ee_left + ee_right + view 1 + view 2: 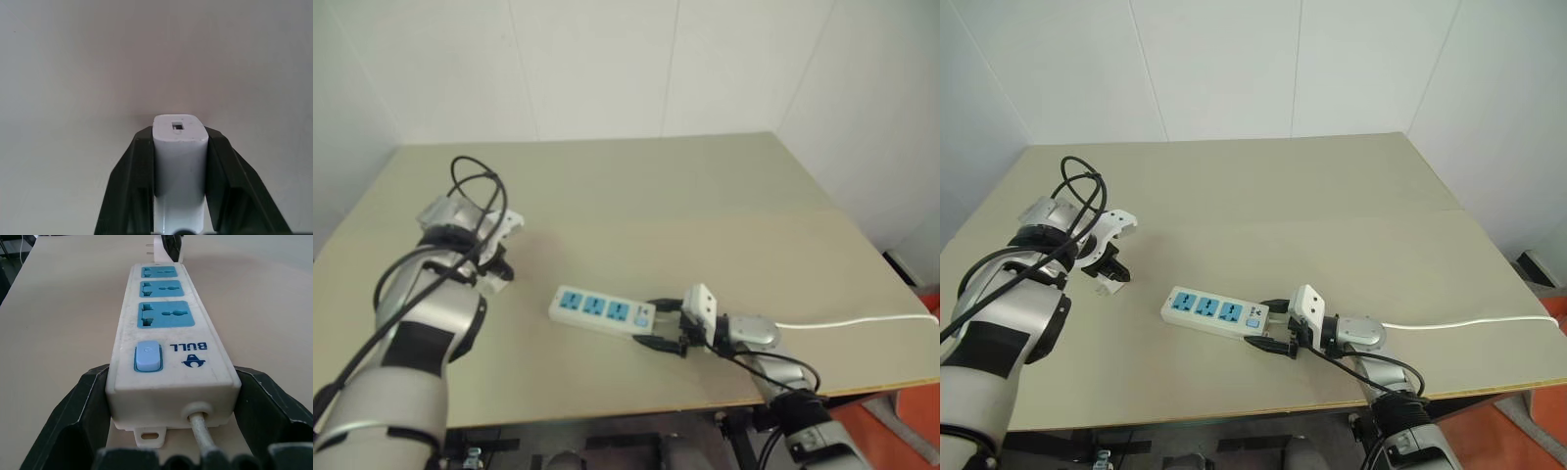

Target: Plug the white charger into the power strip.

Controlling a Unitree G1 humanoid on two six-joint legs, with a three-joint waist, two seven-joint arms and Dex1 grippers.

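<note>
We see our left gripper clamped on the small white boxy plastic charger, held near the beige counter, well left of the long white plastic power strip with three blue sockets. Our right gripper is clamped on the strip's cord end.
</note>
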